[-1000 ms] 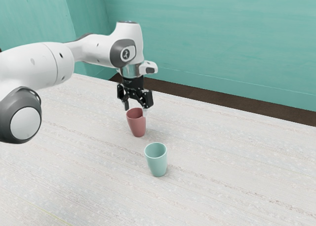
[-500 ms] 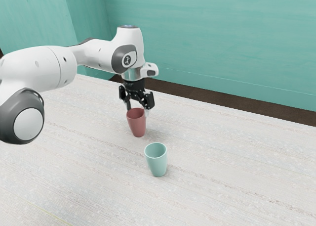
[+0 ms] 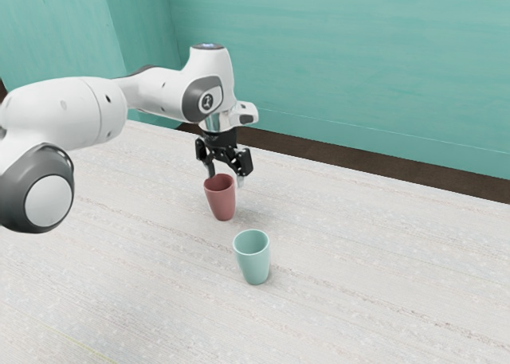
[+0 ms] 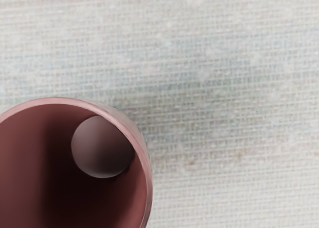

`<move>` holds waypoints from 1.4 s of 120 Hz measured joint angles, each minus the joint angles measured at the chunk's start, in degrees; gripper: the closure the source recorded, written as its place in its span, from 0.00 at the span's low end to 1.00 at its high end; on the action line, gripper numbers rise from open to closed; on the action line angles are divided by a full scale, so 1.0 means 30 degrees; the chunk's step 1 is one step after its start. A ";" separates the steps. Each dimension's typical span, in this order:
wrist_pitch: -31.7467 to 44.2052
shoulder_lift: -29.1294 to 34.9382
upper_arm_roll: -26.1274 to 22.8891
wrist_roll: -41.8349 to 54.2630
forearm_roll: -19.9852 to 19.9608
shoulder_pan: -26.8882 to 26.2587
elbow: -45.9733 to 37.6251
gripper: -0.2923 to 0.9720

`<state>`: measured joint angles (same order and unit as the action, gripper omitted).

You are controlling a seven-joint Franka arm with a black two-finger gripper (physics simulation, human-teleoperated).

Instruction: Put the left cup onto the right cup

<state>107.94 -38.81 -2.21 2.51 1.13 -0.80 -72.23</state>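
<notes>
- Red cup [image 3: 221, 198] stands upright on the table [image 3: 382, 244], just under my gripper [image 3: 225, 173]; the teal cup [image 3: 252, 256] stands near it, apart.
- I judge this the approach to the grasp. Next I must lower straight down and straddle the wall.
- My jaws are spread wide just above the rim, holding nothing.

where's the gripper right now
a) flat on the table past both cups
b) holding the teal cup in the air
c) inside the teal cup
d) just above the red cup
D: the gripper hangs open just over the rim of the red cup, which stands upright on the table, apart from the teal cup.
</notes>
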 joint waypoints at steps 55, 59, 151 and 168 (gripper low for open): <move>0.0362 -0.0338 -0.0026 -0.0130 -0.0003 -0.0141 -0.0161 0.23; 0.0368 -0.0345 -0.0026 -0.0141 -0.0001 -0.0142 -0.0229 0.23; 0.0896 -0.0754 0.0019 -0.0319 0.0480 -0.0140 -0.0101 0.23; 0.1091 -0.0906 0.0005 -0.0372 0.0486 -0.0160 -0.0212 0.23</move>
<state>111.21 -41.52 -2.19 1.39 2.59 -1.28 -72.87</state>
